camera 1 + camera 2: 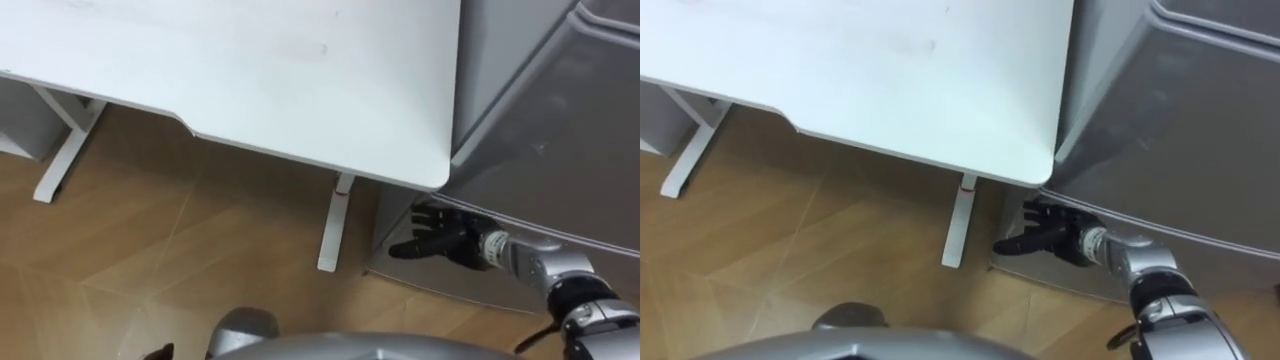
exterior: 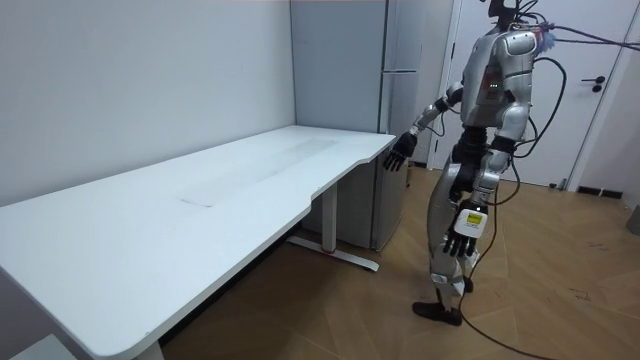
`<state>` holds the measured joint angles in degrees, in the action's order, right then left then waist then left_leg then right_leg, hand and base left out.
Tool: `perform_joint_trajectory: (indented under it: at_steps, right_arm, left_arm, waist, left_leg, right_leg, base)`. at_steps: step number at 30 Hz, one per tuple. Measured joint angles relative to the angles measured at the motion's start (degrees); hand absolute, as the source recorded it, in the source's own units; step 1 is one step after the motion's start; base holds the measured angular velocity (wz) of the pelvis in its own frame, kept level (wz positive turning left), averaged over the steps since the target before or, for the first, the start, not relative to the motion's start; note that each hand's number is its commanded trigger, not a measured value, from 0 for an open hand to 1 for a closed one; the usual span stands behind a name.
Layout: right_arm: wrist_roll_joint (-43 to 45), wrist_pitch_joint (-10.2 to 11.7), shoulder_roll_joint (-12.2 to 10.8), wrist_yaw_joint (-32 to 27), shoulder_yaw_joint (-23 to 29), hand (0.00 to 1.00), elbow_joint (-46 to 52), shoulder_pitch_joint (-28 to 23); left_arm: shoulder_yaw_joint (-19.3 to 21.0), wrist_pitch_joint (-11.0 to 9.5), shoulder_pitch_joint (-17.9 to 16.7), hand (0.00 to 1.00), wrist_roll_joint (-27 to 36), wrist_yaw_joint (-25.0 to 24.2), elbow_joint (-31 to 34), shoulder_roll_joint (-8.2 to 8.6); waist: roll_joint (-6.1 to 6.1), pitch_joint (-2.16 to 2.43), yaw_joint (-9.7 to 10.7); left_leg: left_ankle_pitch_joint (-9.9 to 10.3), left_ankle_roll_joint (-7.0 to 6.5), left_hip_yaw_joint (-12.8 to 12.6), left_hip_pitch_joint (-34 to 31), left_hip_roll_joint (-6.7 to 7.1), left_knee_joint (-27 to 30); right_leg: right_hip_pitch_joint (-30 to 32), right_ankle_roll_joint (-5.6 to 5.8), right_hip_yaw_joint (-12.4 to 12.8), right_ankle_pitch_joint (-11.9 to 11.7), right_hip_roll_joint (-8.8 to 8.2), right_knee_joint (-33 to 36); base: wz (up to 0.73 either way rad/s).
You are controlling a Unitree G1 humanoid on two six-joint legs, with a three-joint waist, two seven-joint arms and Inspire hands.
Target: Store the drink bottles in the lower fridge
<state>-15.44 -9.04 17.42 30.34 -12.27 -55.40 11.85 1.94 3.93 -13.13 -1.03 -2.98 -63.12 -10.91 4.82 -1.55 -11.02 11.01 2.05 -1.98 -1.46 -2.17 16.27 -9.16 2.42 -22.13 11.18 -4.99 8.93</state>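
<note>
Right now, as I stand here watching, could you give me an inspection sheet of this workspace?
Surface: white desk, top bare.
Job's things: drinks, nothing seen; grey fridge, doors look shut.
Clutter: nothing seen.
Hands: right hand open, held out low beside the fridge, by the desk corner; contact unclear. Left hand hangs open at the robot's side.
Cables: nothing seen besides the robot's own.
Surroundings: wooden floor; white doors behind the robot.
</note>
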Motion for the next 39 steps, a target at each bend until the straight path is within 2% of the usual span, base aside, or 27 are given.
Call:
perform_joint_trajectory:
  at_steps: [1,3,5,6,9,11,12,13,17,18,21,26,33,36,39]
  right_arm:
    - [0.07,0.4,-0.29,0.71,-0.14,0.0,-0.08,-0.52]
    - [0.31,1.07,-0.63,1.08,-0.13,0.0,-0.25,-1.46]
    - [0.91,2.81,-0.66,1.02,-0.18,0.0,-1.47,-2.8]
    - [2.36,3.76,-0.82,0.9,-0.04,0.0,-3.4,-3.69]
    - [5.75,4.19,-1.0,-0.48,0.06,0.0,-7.33,-8.07]
    - [8.58,4.22,-1.03,-1.31,0.29,0.0,-8.22,-11.08]
    - [9.36,4.27,-1.38,-1.81,1.07,0.0,-10.2,-12.28]
    - [9.42,4.25,-1.69,-2.32,1.78,0.0,-11.98,-13.21]
    - [4.92,6.02,-2.81,-4.85,5.33,0.0,-13.85,-15.88]
    - [3.55,6.16,-3.02,-5.45,5.79,0.0,-14.12,-16.59]
    - [1.63,6.57,-4.23,-6.77,8.24,0.0,-15.33,-17.59]
    - [-2.32,6.95,-5.19,-7.73,11.56,0.0,-17.86,-18.65]
    - [-5.75,6.44,-5.38,-10.68,18.22,0.0,-22.79,-18.92]
    - [-7.13,6.41,-5.34,-12.0,18.7,0.0,-22.82,-19.46]
    - [-7.94,6.38,-5.33,-13.16,18.65,0.0,-22.83,-19.48]
  left_arm:
    - [0.08,0.27,0.17,0.0,-0.41,0.0,0.27,-0.26]
    - [0.07,0.67,0.34,0.0,-0.95,0.0,0.52,-0.33]
    - [-0.08,0.7,0.34,0.0,-1.25,0.03,0.57,-0.33]
    - [-0.13,0.73,0.3,0.0,-1.4,0.05,0.28,-0.37]
    - [0.09,0.75,0.07,0.0,-2.05,0.09,-0.23,-0.55]
    - [0.12,0.76,-0.1,0.0,-3.37,0.02,0.27,-0.48]
    - [0.11,0.77,-0.09,0.0,-3.78,0.01,0.18,-0.28]
    - [0.05,0.76,-0.04,0.0,-3.75,0.02,-0.06,-0.09]
    - [0.14,0.75,0.85,0.0,-3.89,0.12,-1.23,0.05]
    - [0.15,0.73,1.01,0.0,-4.83,0.16,-1.03,0.05]
    - [0.62,0.75,1.12,0.0,-5.94,0.26,-1.06,0.09]
    - [2.83,0.89,-0.21,0.0,-6.11,0.31,-1.07,1.03]
    - [7.31,1.07,-1.36,0.0,-8.58,0.31,-0.86,1.52]
    - [8.12,1.14,-0.89,0.0,-8.72,0.35,-0.5,2.06]
    - [7.98,1.13,-0.78,0.0,-8.73,0.36,-0.6,2.16]
  waist:
    - [0.32,0.34,0.1]
    - [0.47,0.46,0.08]
    - [0.31,0.57,0.26]
    - [0.17,0.61,1.17]
    - [0.01,1.02,1.5]
    - [-0.17,1.07,1.82]
    - [-0.65,0.88,2.51]
    - [-0.89,1.02,2.91]
    - [-1.36,1.03,4.65]
    - [-1.25,1.23,4.74]
    - [-1.23,1.27,6.09]
    - [-1.58,1.39,6.73]
    - [-2.36,1.62,9.64]
    - [-3.04,1.78,10.19]
    - [-3.41,1.58,10.58]
  left_leg:
    - [0.0,0.0,0.56,-0.01,0.17,0.3]
    - [0.01,-0.01,1.13,-0.02,0.31,0.32]
    - [0.02,-0.01,1.81,-0.17,0.53,0.22]
    - [0.01,-0.02,2.56,-0.15,0.77,0.07]
    - [0.03,-0.03,2.82,-0.01,0.89,-0.02]
    - [0.03,-0.02,2.67,-0.33,0.83,0.11]
    - [0.05,-0.04,2.63,-0.53,0.83,0.37]
    - [0.1,-0.1,2.49,-0.85,0.82,0.34]
    - [0.12,-0.14,2.17,-0.78,0.81,0.44]
    - [0.16,-0.2,1.92,-0.75,0.82,0.56]
    - [0.22,-0.31,1.51,-0.39,0.82,0.73]
    - [0.33,-0.44,-0.33,1.21,0.7,-0.66]
    - [0.36,-0.42,-0.82,1.06,0.79,-1.15]
    - [0.36,-0.42,-1.21,1.46,0.81,-1.61]
    - [0.35,-0.42,-1.91,2.46,0.73,-2.4]
  right_leg:
    - [-0.11,0.03,-0.31,-0.01,0.04,-0.24]
    - [-0.09,0.09,-0.12,0.02,0.06,-0.24]
    - [-0.25,0.13,-0.38,0.05,0.04,-0.24]
    - [-0.62,0.18,-0.55,0.08,-0.01,-0.25]
    - [-0.96,0.38,-0.35,0.2,-0.05,-0.24]
    - [-0.9,0.38,-0.1,0.2,-0.04,-0.22]
    - [-0.87,0.38,-0.06,0.2,-0.05,-0.19]
    - [-0.78,0.38,0.04,0.2,-0.07,-0.17]
    - [-0.68,0.37,1.28,0.23,0.0,-0.34]
    - [-0.38,0.37,1.7,0.4,-0.01,-0.41]
    - [-0.5,0.39,2.37,0.55,-0.05,-0.36]
    - [-0.55,0.46,4.65,0.59,-0.14,-0.46]
    - [-0.16,0.52,5.08,0.61,-0.17,-1.05]
    - [0.03,0.51,6.54,0.61,-0.13,-1.06]
    - [-0.17,0.51,7.65,0.61,-0.11,-0.82]
  base:
    - [0.25]
    - [0.22]
    - [0.23]
    - [0.28]
    - [0.11]
    - [-0.04]
    - [-0.05]
    - [-0.05]
    - [-0.07]
    - [-0.07]
    - [-0.07]
    - [-0.19]
    - [-0.02]
    - [-0.07]
    - [-0.13]
